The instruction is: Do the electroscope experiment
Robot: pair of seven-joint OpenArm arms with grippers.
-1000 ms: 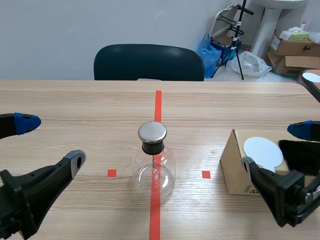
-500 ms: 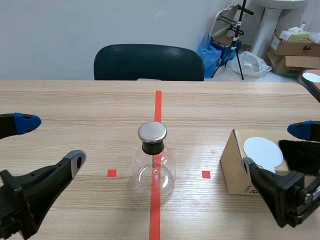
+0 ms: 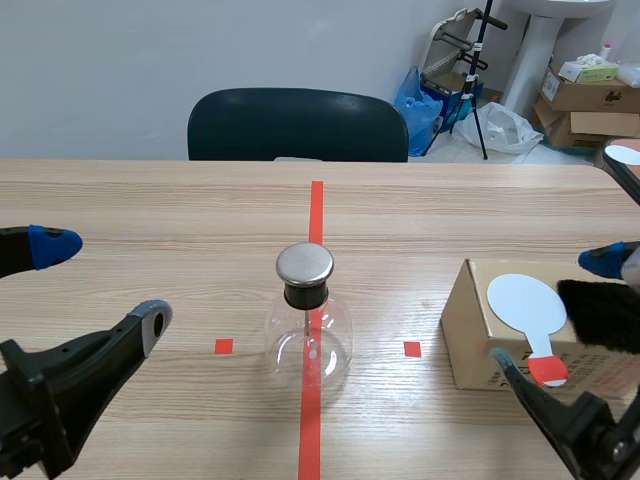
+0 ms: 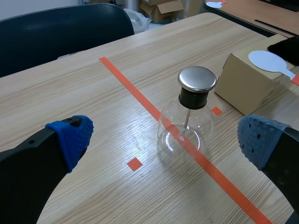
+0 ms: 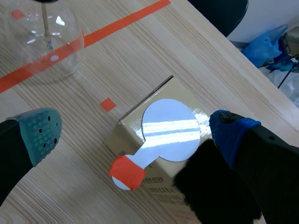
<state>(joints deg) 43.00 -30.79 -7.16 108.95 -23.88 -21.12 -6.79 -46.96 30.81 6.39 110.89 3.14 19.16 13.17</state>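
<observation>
Pulling back a touch, the right tool [image 5: 135,132] now hangs spread wide over the white paddle [image 3: 526,300] on the cardboard box [image 3: 465,340], at 3 o'clock from the electroscope [image 3: 308,335] mid-desk. Probably lining up a grab. Left tool [image 3: 100,282] sits spread too.

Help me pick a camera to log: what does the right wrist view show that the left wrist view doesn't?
Only the right wrist view: the open right gripper and a blue bag. Only the left wrist view: the open left gripper and the flask's metal cap. Both: the glass flask, cardboard box and white paddle.
</observation>
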